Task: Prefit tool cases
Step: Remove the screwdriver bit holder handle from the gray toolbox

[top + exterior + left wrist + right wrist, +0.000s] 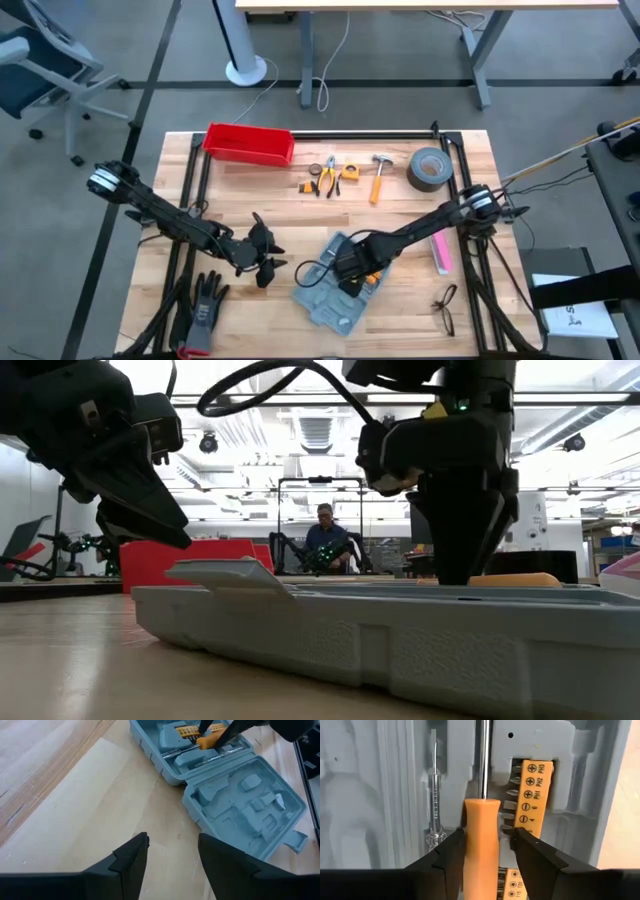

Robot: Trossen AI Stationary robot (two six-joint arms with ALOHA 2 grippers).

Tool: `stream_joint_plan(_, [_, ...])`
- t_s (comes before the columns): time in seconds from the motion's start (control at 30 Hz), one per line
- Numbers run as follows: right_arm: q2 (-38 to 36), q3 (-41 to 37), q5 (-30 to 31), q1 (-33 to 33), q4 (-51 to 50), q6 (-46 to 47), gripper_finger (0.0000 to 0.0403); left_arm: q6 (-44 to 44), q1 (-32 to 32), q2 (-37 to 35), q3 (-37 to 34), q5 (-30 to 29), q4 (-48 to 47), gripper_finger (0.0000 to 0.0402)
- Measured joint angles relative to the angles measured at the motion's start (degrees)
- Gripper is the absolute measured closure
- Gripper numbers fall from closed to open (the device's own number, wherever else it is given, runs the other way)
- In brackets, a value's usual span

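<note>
High view: the open grey-blue tool case (335, 285) lies flat on the wooden surface (400, 310) near its front edge, both moulded halves facing up. The right gripper (352, 272) reaches into the case from the right side. In the right wrist view its two dark fingers (447, 857) stand on either side of the orange handle of a screwdriver (481, 845), whose steel shaft runs along a slot in the grey interior; the fingers sit just beside the handle, and a firm grip cannot be told. Beside the screwdriver sits an orange bit holder (534, 792) with labelled bits, and a thin precision screwdriver (434, 795) lies in a neighbouring slot.

The left gripper (265, 255) hovers over bare wood just left of the case, its fingers (131, 857) parted and holding nothing.

Further back on the surface lie a red bin (248, 143), pliers (326, 177), a hammer (379, 175) and a roll of duct tape (429, 168). A glove (204, 300) lies near the front left, safety glasses (445, 308) at front right.
</note>
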Motion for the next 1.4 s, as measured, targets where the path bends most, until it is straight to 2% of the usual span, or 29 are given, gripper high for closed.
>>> stream_joint_plan(0.17, [0.0, -0.9, -0.5, -0.1, 1.6, -1.5, 0.0294, 0.0, 0.0, 0.0, 0.0, 0.0, 0.2, 0.0212])
stream_joint_plan(0.37, [0.1, 1.4, -0.6, -0.5, -0.7, -3.7, 0.0389, 0.0, 0.0, 0.0, 0.0, 0.0, 0.2, 0.0216])
stream_joint_plan(0.5, [-0.4, 4.3, 0.4, -0.5, -4.5, -4.3, 0.0402, 0.0, -0.1, 0.0, 0.0, 0.0, 0.2, 0.0221])
stream_joint_plan(0.67, [-1.4, 7.3, 2.5, -0.5, -9.9, -5.1, 0.0401, 0.0, -0.1, 0.0, 0.0, 0.0, 0.2, 0.0219])
stream_joint_plan(0.87, [-2.2, 9.7, 5.2, -0.8, -5.4, -10.0, 0.0401, 0.0, -0.1, 0.0, 0.0, 0.0, 0.3, 0.0214])
stream_joint_plan(1.07, [-2.0, 10.0, 4.3, -4.5, -2.1, -13.6, 0.0402, 0.0, -0.1, 0.0, 0.0, 0.0, 0.3, 0.0219])
stream_joint_plan(1.2, [-2.0, 10.0, 4.3, -7.0, -1.6, -16.1, 0.038, 0.0, -0.1, 0.0, 0.0, 0.0, 0.3, 0.0221])
stream_joint_plan(1.4, [-1.4, 10.1, 2.1, -9.2, -0.3, -18.0, 0.0322, 1.5, -0.1, 0.0, 0.0, -0.3, -1.2, 0.0211])
